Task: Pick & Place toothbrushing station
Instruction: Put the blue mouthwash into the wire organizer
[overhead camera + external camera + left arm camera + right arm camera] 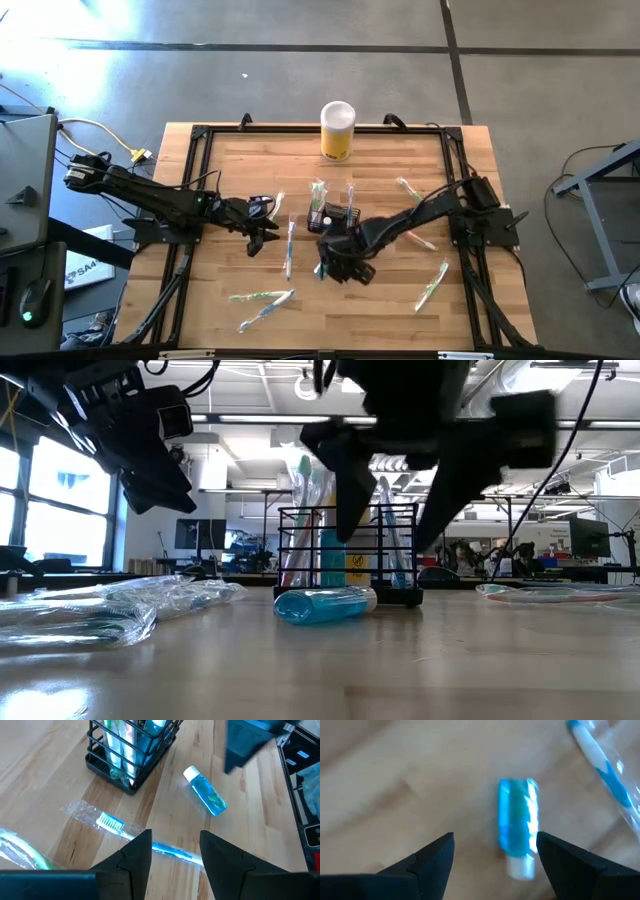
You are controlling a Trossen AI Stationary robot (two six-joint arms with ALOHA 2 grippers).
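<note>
The toothbrushing station (335,215) is a small black wire caddy that stands by its base on the table's middle and holds several toothbrushes and tubes upright. It also shows in the low view (350,550) and the left wrist view (132,755). A small blue bottle with a white cap (325,603) lies on its side just in front of the caddy. My right gripper (390,530) is open above the bottle (517,825), one finger on either side, not touching it. My left gripper (175,857) is open and empty to the left of the caddy (265,235), over a wrapped toothbrush (130,832).
A yellow cylinder with a white lid (338,130) stands at the table's far edge. Wrapped toothbrushes (290,245) lie scattered about: left of the caddy, near left (260,300), right (432,285) and far right (410,190). A black frame (190,180) rims the table.
</note>
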